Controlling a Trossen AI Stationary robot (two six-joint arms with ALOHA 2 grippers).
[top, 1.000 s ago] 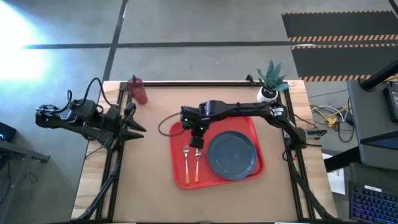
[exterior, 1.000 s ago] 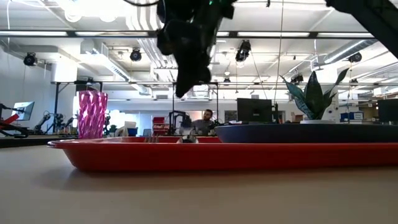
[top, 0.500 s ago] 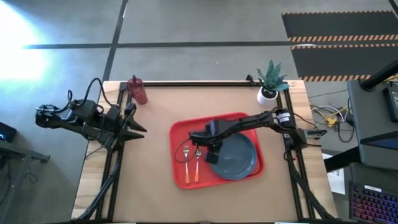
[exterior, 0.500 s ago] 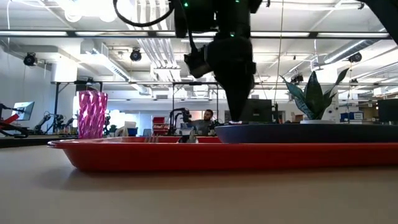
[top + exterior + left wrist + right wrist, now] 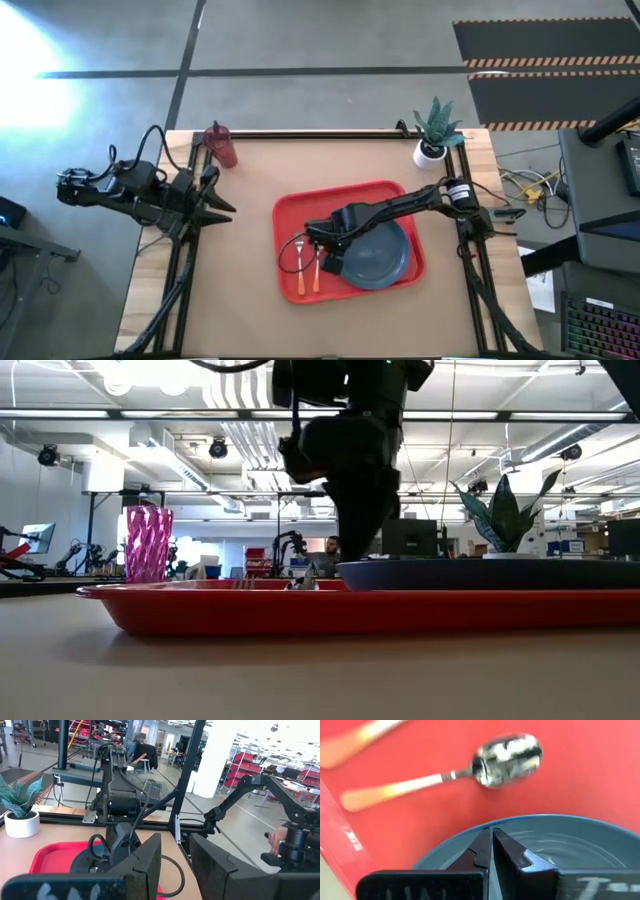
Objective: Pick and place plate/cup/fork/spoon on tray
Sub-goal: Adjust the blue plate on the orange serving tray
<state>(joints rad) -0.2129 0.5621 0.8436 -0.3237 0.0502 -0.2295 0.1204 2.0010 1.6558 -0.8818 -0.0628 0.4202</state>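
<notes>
The red tray lies mid-table. The dark blue-grey plate sits flat on its right part. The fork and the spoon lie side by side on its left part; the spoon also shows in the right wrist view. The dark red cup stands upright on the table at the far left corner. My right gripper is shut, low over the plate's left rim, beside the spoon. My left gripper is open and empty at the table's left edge. My right gripper's shut fingertips point down at the plate's left rim, on the side next to the spoon. I cannot tell whether they touch the rim. The plate lies flat on the tray.
A white pot with a green plant stands at the table's far right corner. Bare table lies to the left of the tray and along the near edge.
My right gripper has gone from the tray's far left part toward the table's near edge and down, past the spoon, to the plate's left rim. The fork and spoon stay on the tray.
</notes>
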